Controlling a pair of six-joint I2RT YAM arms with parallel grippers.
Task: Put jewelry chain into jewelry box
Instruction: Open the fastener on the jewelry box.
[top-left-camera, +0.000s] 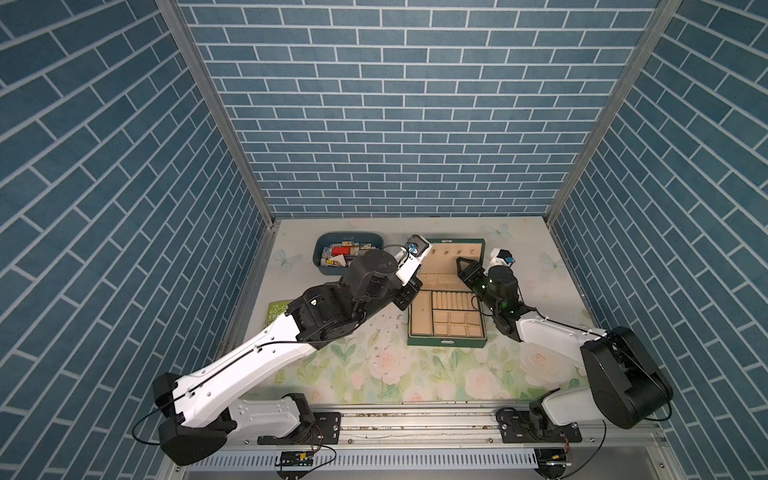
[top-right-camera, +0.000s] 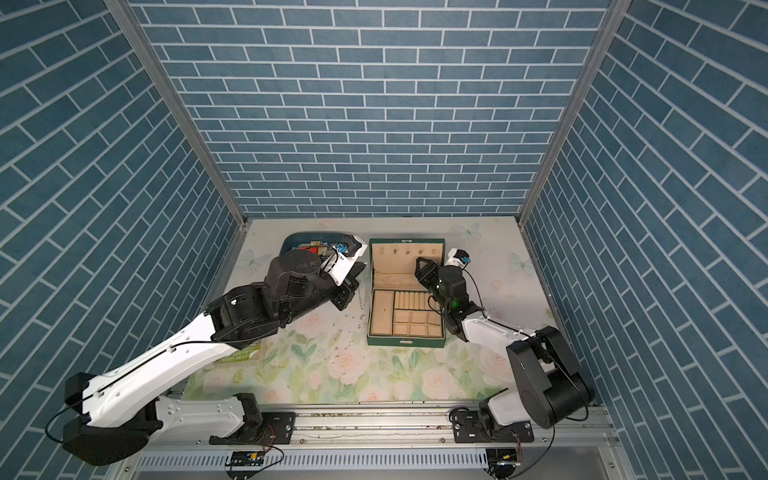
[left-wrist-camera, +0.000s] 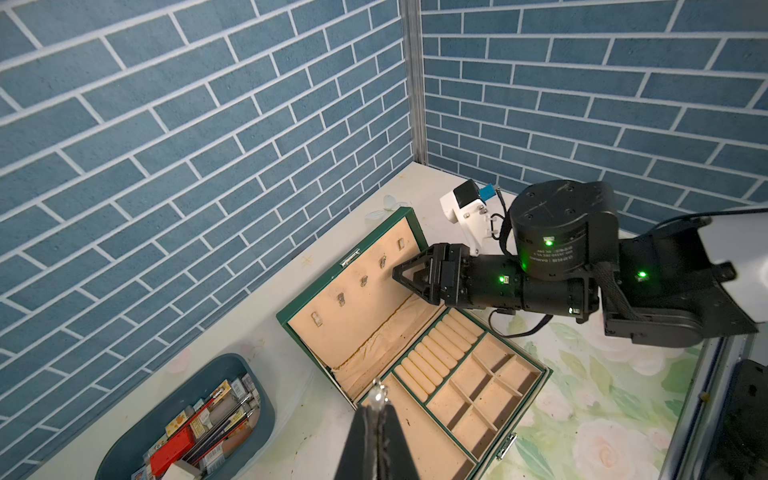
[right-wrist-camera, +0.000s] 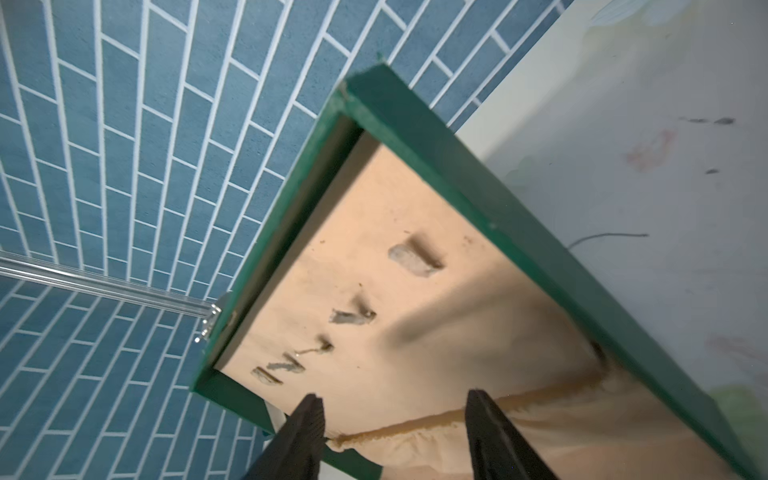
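the jewelry box (top-left-camera: 446, 341) (top-right-camera: 405, 341) stood open toward the far edge of the surface (top-left-camera: 457, 374), right of the middle. its lid (left-wrist-camera: 353, 316) was upright, with the beige lining showing. the left jaws were pressed together on the jewelry chain (left-wrist-camera: 379, 395). in the left wrist view a bright bit of it stuck out past the fingertips (left-wrist-camera: 359, 440) and a strand ran down between them. those jaws hung just beside the box's left wall, near the hinge end, with the chain up off the surface. the right jaws stood apart with nothing between their fingers (right-wrist-camera: 307, 424). their tips were close to the lid's lining near the small hooks (right-wrist-camera: 415, 259), but i could not tell whether they touched it. a blue tub (top-left-camera: 316, 251) of small items sat near the far left corner. a green book (top-left-camera: 275, 312) lay by the left edge, and dark specks (top-left-camera: 384, 332) dotted the surface left of the box.
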